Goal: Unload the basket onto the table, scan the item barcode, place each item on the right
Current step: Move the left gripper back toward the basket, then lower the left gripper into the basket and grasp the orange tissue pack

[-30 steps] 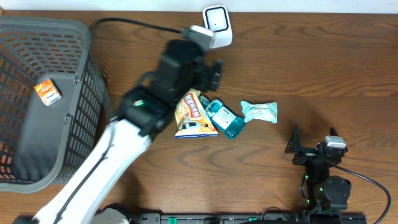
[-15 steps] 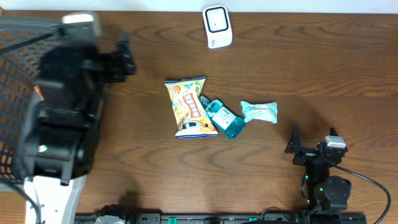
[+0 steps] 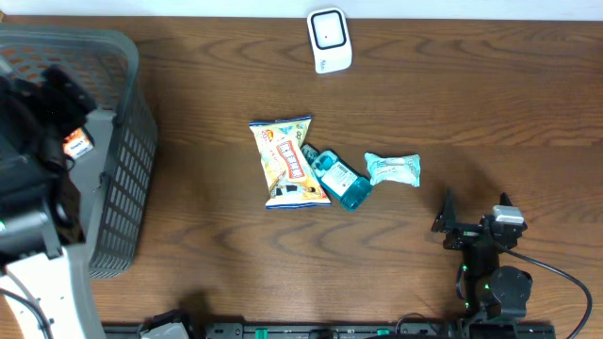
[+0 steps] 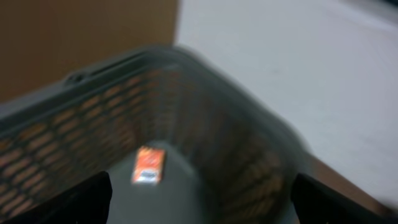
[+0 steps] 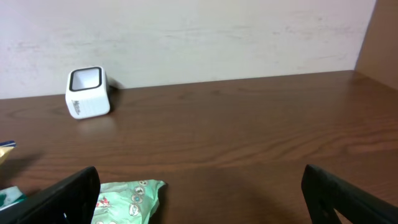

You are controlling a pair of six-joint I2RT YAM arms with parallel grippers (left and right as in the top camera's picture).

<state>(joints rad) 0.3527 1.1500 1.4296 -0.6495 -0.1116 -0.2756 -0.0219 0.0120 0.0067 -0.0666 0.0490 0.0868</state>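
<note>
Between items, seemingly. Poised over the basket (image 3: 122, 188) at left with left gripper (image 4: 199, 202) spread wide and empty, above a small orange box (image 4: 148, 165) on its floor. Resting near right with right gripper (image 5: 199, 193) wide too. Next, probably: reach for the orange box in the basket, then present its barcode to the far scanner (image 3: 329, 40).

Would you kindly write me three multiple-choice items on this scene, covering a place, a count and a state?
1. How many packaged items lie loose on the table? A) one B) five C) three
2. Where is the orange box? A) at the table's far edge B) inside the grey basket C) on the floor
3. The right gripper is: A) open, empty B) shut on a packet C) shut, empty
Answers: C, snack bag, teal bottle, green packet; B, it lies on the basket floor; A, fingers apart, nothing between.
</note>
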